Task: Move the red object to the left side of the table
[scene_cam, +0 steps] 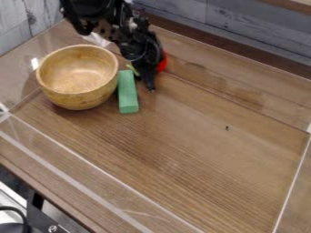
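Observation:
The red object (163, 64) sits at the back of the table (206, 136), just right of the green block, and only its right side shows past the dark fingers. My gripper (151, 76) reaches down from the upper left and is shut on the red object, with its tips low at the tabletop. The rest of the fruit is hidden behind the fingers.
A green rectangular block (126, 91) lies beside the gripper on its left. A wooden bowl (78, 76) stands further left. Low clear acrylic walls (25, 136) edge the tabletop on all sides.

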Available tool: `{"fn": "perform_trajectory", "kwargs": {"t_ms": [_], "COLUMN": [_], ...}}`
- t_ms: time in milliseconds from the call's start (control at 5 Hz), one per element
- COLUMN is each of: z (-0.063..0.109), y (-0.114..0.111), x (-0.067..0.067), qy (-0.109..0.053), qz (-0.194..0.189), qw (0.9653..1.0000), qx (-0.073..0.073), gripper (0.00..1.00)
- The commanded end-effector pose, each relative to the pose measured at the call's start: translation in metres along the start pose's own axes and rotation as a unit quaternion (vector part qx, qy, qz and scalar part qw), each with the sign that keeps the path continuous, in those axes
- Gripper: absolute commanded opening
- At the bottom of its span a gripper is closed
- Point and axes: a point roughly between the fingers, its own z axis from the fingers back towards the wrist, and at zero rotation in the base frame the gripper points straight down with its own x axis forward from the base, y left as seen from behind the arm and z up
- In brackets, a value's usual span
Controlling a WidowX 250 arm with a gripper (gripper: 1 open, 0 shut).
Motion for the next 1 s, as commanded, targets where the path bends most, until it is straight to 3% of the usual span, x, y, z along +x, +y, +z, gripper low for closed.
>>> {"fn": "perform_trajectory", "kwargs": {"t_ms": [0, 800], "z": [0.0058, 0.0038], "y": [0.0032, 0.0024], "x": [-0.0021, -0.0028], "qy": [-0.017, -0.029], "qz": [0.021, 0.044], "qw": [0.9996, 0.9978], "qx": [-0.003, -0.039], "gripper": [0.00, 0.00]}}
